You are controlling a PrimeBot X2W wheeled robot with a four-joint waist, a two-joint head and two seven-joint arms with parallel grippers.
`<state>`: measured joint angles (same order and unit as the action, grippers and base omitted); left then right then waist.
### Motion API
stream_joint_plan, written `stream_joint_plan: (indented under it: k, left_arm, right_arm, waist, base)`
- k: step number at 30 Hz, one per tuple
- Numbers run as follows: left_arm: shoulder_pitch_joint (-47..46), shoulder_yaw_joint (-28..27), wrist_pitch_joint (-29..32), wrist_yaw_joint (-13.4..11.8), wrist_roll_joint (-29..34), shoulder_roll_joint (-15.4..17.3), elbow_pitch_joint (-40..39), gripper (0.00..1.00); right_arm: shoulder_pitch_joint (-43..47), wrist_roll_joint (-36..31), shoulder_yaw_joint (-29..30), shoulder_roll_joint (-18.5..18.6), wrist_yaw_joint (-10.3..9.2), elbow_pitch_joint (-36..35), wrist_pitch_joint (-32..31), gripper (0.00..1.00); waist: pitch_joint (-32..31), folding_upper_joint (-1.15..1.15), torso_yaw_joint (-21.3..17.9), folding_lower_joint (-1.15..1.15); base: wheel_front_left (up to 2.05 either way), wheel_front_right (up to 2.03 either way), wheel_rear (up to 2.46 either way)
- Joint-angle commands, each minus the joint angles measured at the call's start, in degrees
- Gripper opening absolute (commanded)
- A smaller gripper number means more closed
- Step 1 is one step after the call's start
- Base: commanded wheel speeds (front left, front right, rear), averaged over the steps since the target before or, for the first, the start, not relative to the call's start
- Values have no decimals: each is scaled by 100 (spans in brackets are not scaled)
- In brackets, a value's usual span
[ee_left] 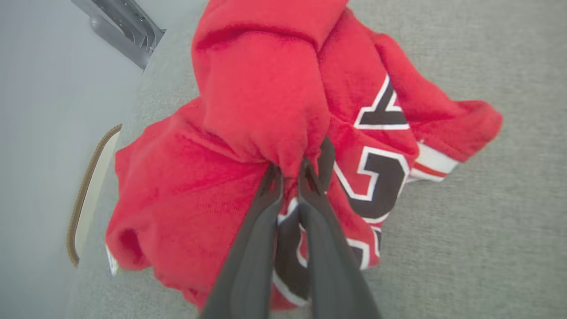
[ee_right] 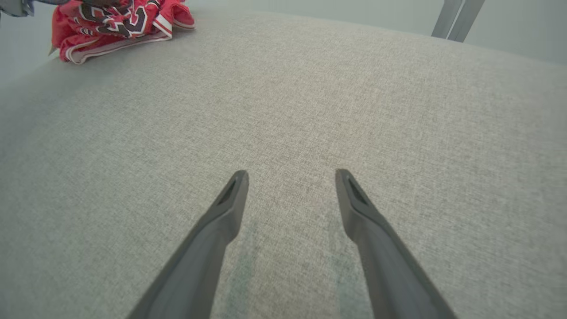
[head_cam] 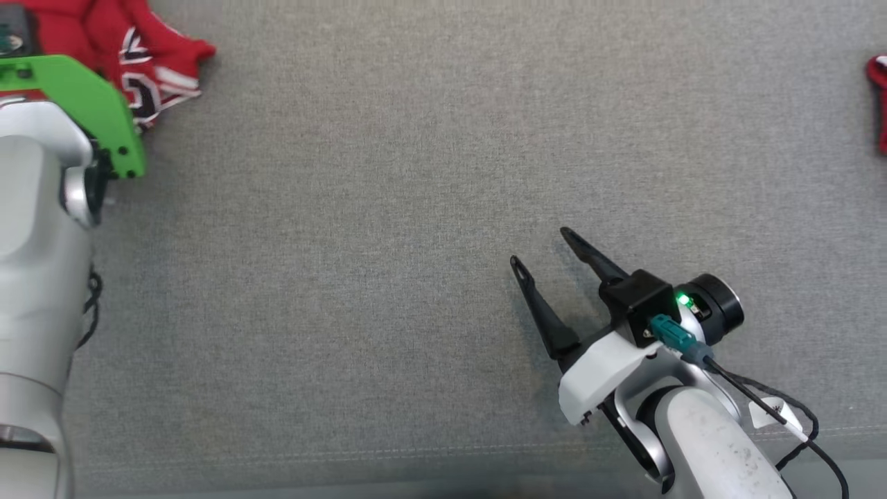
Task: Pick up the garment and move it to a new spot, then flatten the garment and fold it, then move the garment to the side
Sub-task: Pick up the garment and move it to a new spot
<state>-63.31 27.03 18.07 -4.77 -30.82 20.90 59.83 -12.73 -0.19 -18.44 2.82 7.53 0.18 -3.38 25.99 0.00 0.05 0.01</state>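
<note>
**A:** What takes up the most room?

**B:** The grey, cloth-covered surface (head_cam: 416, 173). Most of its middle is bare.

**A:** And the garment?

**B:** The garment (head_cam: 163, 62) is red with black-and-white lettering and a striped trim. It sits crumpled at the far left corner of the surface in the head view. From the right wrist it is a small heap (ee_right: 115, 22) near the far edge, well apart from that arm.

**A:** Where is the left arm?

**B:** The left arm (head_cam: 34, 242) runs up the left edge of the head view. Its green bracket (head_cam: 83, 97) overlaps the garment.

**A:** What are the left fingers doing?

**B:** The left fingers (ee_left: 254, 252) are pressed almost together. They pinch a bunched fold of the garment (ee_left: 248, 88) at their tips, and the cloth puckers there. The rest of it spreads over the surface around and below the grip.

**A:** And the right fingers?

**B:** The right fingers (head_cam: 544, 315) are spread wide and hold nothing. They are low over bare surface at the lower right and point up and to the left. The wrist view shows both tips (ee_right: 212, 239) apart, with grey weave between them.

**A:** Anything smaller?

**B:** A red scrap (head_cam: 879, 97) shows at the right edge, but I cannot tell what it is. A black cable (head_cam: 745, 388) trails from the right wrist.
</note>
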Motion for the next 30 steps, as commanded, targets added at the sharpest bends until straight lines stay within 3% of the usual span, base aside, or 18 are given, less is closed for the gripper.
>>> stream_joint_plan:
  k: [1,8,18,30]
  left_arm:
    - [-5,17,-131,-16,-17,-115,-107,0]
    - [62,-55,-765,-276,-113,-530,-565,0]
    - [285,281,-801,-35,-87,-965,-1494,0]
    - [761,496,-699,-196,-259,-1400,-2733,0]
  right_arm:
    - [-101,20,32,15,-8,42,62,100]
    - [-13,322,141,14,-8,303,325,100]
    - [331,495,301,11,-8,497,451,100]
    - [514,385,452,9,-8,274,369,100]
  waist:
    - [-234,0,-30,-1]
    - [-962,0,-388,-1]
    - [-1735,0,-1168,-1]
    - [-1703,0,-1936,-1]
  base:
    - [0,0,0]
    - [0,0,0]
    - [0,0,0]
    - [0,0,0]
